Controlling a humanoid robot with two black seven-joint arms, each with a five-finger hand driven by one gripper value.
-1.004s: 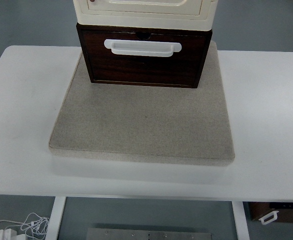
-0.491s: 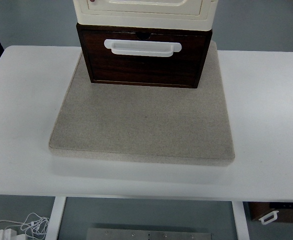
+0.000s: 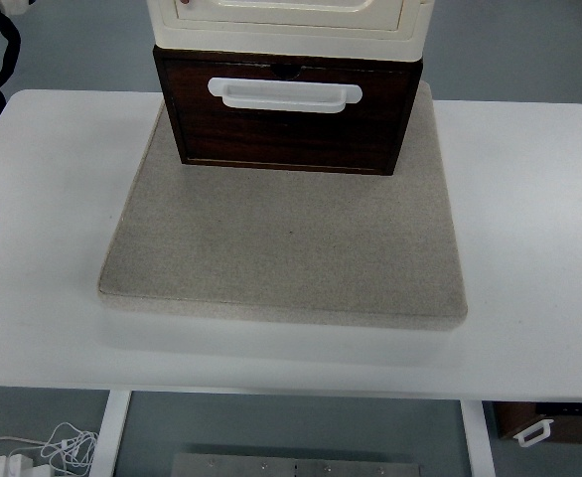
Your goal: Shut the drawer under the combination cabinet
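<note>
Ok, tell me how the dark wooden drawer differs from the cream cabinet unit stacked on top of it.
The drawer is dark brown wood; the cabinet unit above is glossy cream. The drawer's front shows in full, with a white handle across it; the cabinet unit is cut off by the picture's top. The drawer's front is about flush with the cabinet unit's. Both stand in one stack on the grey mat.

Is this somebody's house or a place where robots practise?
Probably a robot test room, not a home. A small cabinet with a dark wooden drawer sits on a grey mat on a bare white table, with cables on the floor.
</note>
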